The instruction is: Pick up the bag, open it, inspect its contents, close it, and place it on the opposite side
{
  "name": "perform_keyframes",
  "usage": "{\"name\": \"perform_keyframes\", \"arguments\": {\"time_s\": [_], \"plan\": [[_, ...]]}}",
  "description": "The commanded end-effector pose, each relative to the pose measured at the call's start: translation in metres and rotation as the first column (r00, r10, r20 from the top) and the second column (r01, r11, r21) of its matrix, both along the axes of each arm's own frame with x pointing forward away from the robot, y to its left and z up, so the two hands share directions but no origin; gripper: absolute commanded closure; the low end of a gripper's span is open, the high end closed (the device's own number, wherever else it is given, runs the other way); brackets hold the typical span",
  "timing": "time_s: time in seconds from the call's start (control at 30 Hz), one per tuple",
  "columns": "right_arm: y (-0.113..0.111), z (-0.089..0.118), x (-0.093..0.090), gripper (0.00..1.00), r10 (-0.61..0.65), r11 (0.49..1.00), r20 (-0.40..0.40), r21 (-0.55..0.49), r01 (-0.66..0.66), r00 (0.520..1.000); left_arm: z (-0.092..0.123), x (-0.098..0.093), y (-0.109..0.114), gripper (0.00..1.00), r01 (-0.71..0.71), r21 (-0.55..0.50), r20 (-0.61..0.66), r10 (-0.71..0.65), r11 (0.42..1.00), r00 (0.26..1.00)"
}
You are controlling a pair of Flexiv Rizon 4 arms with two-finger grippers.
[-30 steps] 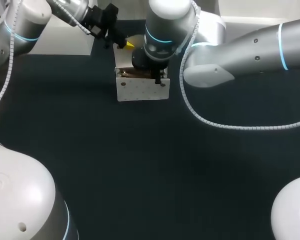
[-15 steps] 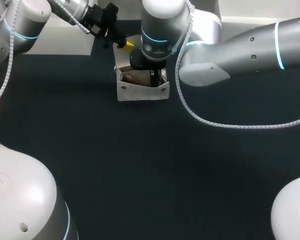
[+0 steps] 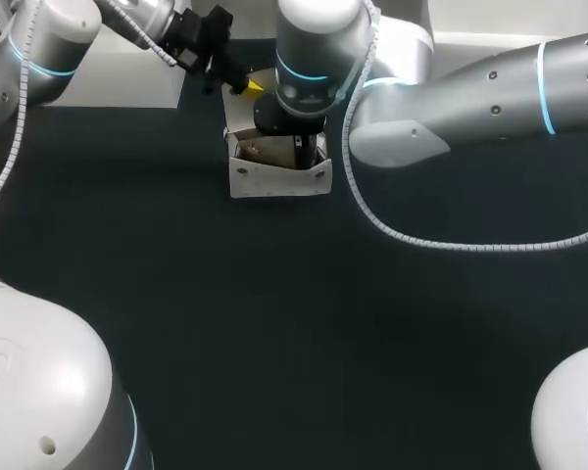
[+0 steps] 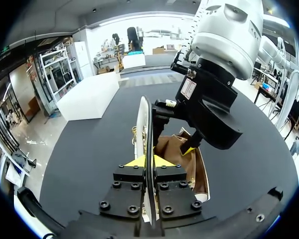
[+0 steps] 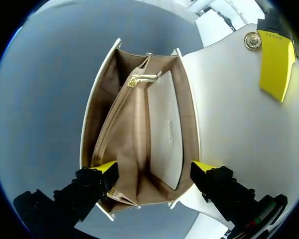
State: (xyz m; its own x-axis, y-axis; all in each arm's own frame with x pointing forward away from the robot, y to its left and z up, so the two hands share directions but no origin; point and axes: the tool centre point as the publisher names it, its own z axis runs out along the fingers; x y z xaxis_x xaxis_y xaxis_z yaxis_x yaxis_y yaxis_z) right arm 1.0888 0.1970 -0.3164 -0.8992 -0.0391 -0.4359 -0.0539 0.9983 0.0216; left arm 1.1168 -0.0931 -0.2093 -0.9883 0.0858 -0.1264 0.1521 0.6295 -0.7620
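Finding: robotics lab. I operate two industrial units, left arm [image 3: 39, 49] and right arm [image 3: 490, 88], each trailing coiled cabling [image 3: 412, 238], over a dark matte work table [image 3: 274, 333].

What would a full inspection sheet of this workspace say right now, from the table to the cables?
Surface: dark table, plain matte top.
Job's things: white bag standing open, its flap lifted back; brown lining and a gold zip pull inside.
Clutter: nothing seen.
Grippers: left gripper shut on the flap's edge; right gripper open, fingers spread at the bag's mouth.
Cables: right arm's cable, white and coiled, hangs over the table; left arm's cable runs down that arm.
Surroundings: nobody reaching over the table.
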Motion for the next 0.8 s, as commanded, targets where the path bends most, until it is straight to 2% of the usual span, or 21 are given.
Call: {"name": "perform_keyframes", "arguments": {"time_s": [0.03,0.53,0.63,0.7,0.77,0.8], "plan": [[0.0,-0.007,0.003,0.0,0.0,1.0,0.0,-0.002,0.0,1.0,0.002,0.001,0.001,1.0,0.002,-0.004,0.0,-0.002,1.0,1.0],[0.0,-0.006,0.003,0.01,0.002,1.0,0.004,-0.002,-0.002,1.0,0.001,0.0,0.001,1.0,0.003,-0.005,0.004,-0.003,1.0,1.0],[0.0,-0.004,0.004,0.19,0.001,1.0,0.007,-0.002,-0.001,1.0,0.001,-0.001,0.001,1.0,0.006,-0.004,0.006,-0.006,1.0,1.0],[-0.001,-0.001,0.005,0.24,-0.006,1.0,0.021,0.001,0.006,1.0,0.001,-0.001,0.0,1.0,0.008,-0.004,0.008,-0.008,1.0,1.0],[-0.002,0.004,0.005,0.41,-0.015,1.0,0.04,0.006,0.014,0.999,0.002,-0.002,0.0,1.0,0.008,-0.003,0.011,-0.008,1.0,1.0],[-0.002,0.007,0.006,0.45,-0.021,1.0,0.053,0.007,0.02,0.998,0.002,-0.002,0.0,1.0,0.008,-0.004,0.012,-0.008,1.0,1.0]]}}
